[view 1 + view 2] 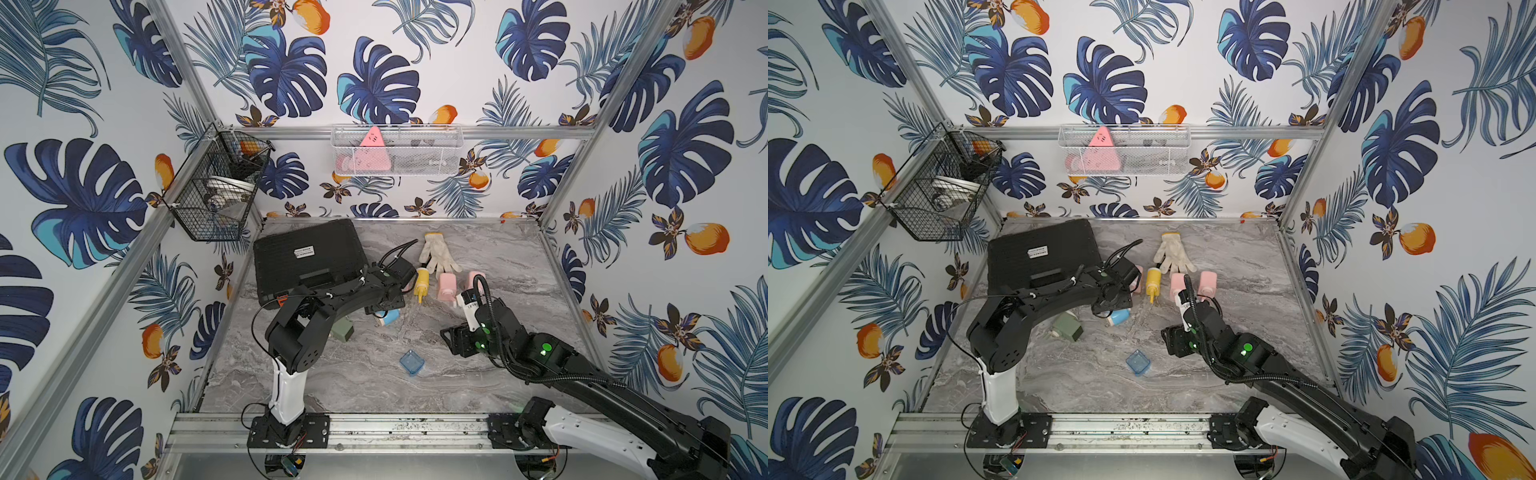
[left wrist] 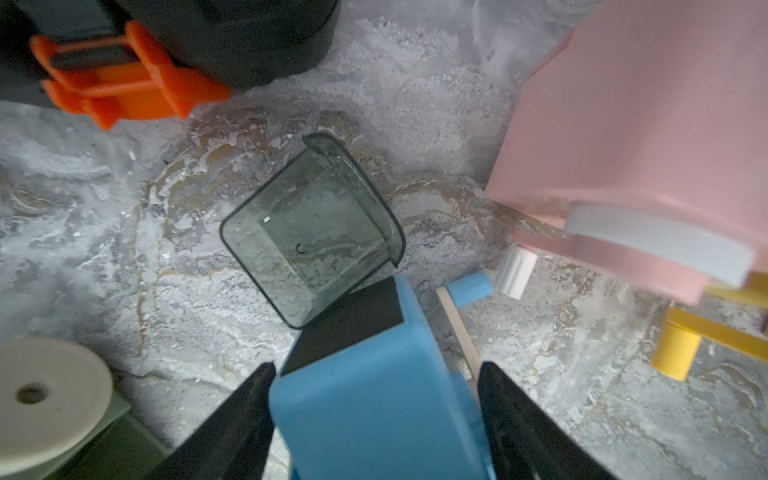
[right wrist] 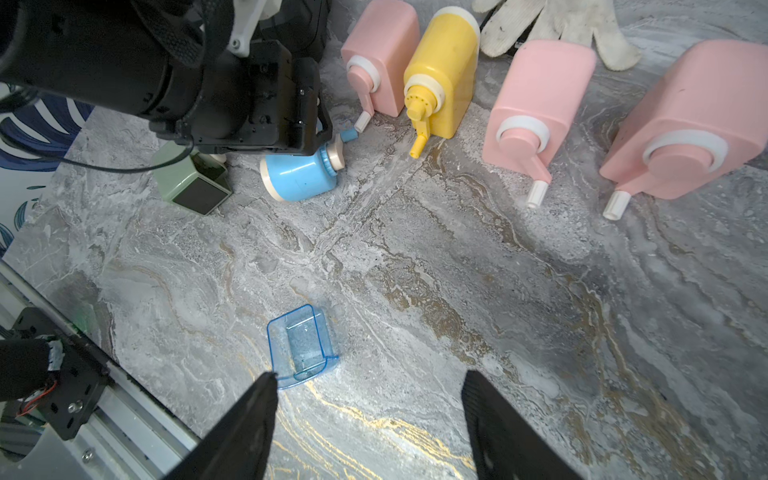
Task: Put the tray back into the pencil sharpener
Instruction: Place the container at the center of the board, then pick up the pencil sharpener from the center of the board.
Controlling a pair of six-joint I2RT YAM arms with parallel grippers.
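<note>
The clear blue plastic tray (image 1: 412, 361) is seen lying on the grey marbled tabletop (image 1: 498, 249), in the lower centre of both top views. It is set apart from the blue plastic pencil sharpener (image 1: 388, 318), which is found a little higher in the frame, half hidden under the left arm.

In the left wrist view the left claw (image 2: 376, 365) is set around the sharpener body at the bottom centre of the frame, one jaw close against each side. Whether the body is firmly pinched cannot be told. The sharpener's dark empty slot (image 2: 345, 324) is turned towards a smoky grey clear tray (image 2: 311, 232) just beside it, which is judged to belong to a different sharpener.

The right claw (image 3: 370, 374) is held empty with its jaws apart, well above the tabletop. The blue tray is seen just beside one jaw tip, at the lower centre of the right wrist view.

The step in hand is judged to be the securing of the sharpener, with the tray not yet picked up. Next, the blue tray should be centred between the right jaws and gripped by its walls. It should then be lined up with the slot and slid in while the sharpener is steadied.
</note>
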